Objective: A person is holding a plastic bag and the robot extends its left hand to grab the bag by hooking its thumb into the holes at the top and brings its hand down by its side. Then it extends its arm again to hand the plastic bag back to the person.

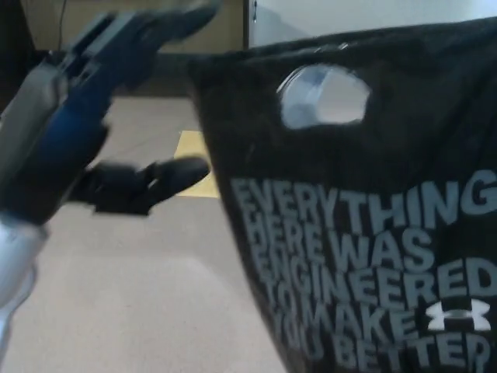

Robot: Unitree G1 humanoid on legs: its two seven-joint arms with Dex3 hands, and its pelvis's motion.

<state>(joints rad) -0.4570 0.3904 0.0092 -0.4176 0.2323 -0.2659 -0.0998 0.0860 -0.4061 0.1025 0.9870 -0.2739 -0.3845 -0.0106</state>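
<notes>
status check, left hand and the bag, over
Left hand open, thumb short of the bag. Right hand not in view. Black plastic bag held up, handle hole free. Nothing between hand and bag.

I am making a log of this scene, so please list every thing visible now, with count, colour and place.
plastic bag: one, black with grey printed words and a white logo, fills the right side, held up in front of the camera
handle hole: one, oval, near the bag's top edge
yellow sheet: one, on the floor, mostly hidden behind the bag and hand
floor: beige-grey, lower left
left hand: one, black and blue, upper left, fingers apart, beside the bag, not touching it
</notes>
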